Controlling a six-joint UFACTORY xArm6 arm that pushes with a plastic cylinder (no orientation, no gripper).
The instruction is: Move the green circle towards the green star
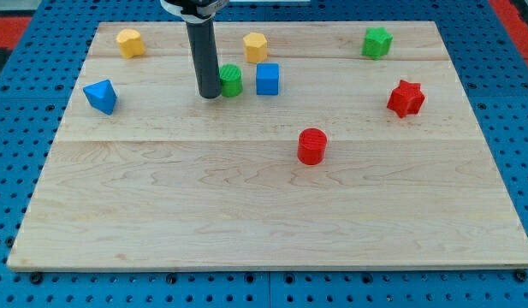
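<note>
The rod, no clamp on it to open or close, had its tip (209, 95) touching the green circle's (231, 80) left side, so the push looked just started, needing a shove right past the blue cube (267, 79) toward the green star (376, 42) up in the desk's (246, 222) top right.

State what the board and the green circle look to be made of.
Board: light wood, likely maple or similar, judging by grain streaks and plank seams; smooth matte finish.
Green circle: probably plastic, going by its uniform saturated colour and faint sheen; possibly painted. My tip stands at its left edge.
</note>
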